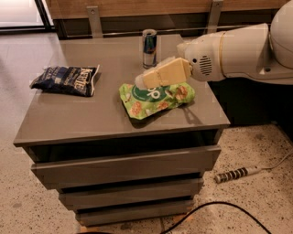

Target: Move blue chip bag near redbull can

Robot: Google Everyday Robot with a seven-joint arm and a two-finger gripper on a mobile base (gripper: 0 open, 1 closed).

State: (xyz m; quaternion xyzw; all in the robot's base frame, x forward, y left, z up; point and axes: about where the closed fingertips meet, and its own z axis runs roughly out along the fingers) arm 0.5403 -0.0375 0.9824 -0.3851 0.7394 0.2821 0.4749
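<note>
Looking down on the grey desk, I see the white arm reaching in from the right, its jaws over the green bag at mid-desk; how far open they are I cannot tell. The blue bag lies flat near the left edge, well apart from the can, which stands upright at the back.

A grey drawer cabinet stood on speckled terrazzo floor; wood panelling ran along the far wall.

Only white letters "op" read on the green bag, by the hand.
</note>
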